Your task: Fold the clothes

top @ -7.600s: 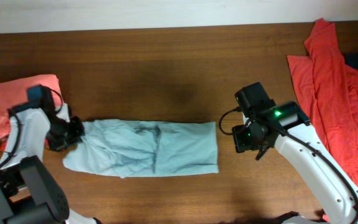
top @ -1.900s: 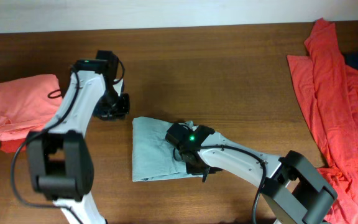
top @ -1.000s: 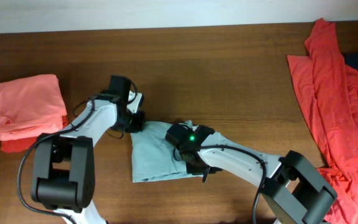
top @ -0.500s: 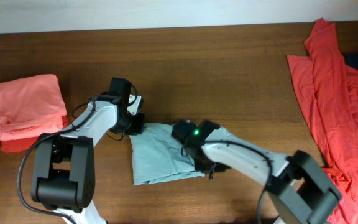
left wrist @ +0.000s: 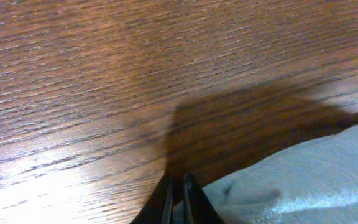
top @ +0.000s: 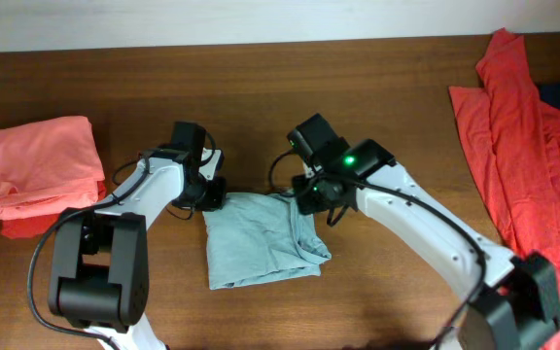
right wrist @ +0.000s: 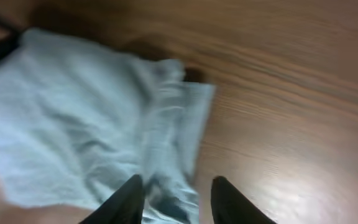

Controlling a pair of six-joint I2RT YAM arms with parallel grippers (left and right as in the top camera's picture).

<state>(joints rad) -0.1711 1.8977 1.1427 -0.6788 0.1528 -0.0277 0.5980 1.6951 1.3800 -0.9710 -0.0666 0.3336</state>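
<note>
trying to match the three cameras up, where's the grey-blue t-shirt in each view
Overhead: the grey-blue T-shirt lies folded at the centre, between the two arms.
Left wrist: the shirt sits in the lower right corner, just right of the left pincer.
Right wrist: the shirt fills the left and middle, beyond the open right pincer.
Shared landmark: the wooden table, bare brown grain beside the shirt in all three.

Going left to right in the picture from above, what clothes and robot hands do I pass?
First the folded salmon-pink clothes → left end effector → pale grey-blue T-shirt → right end effector → heap of red clothes.
</note>
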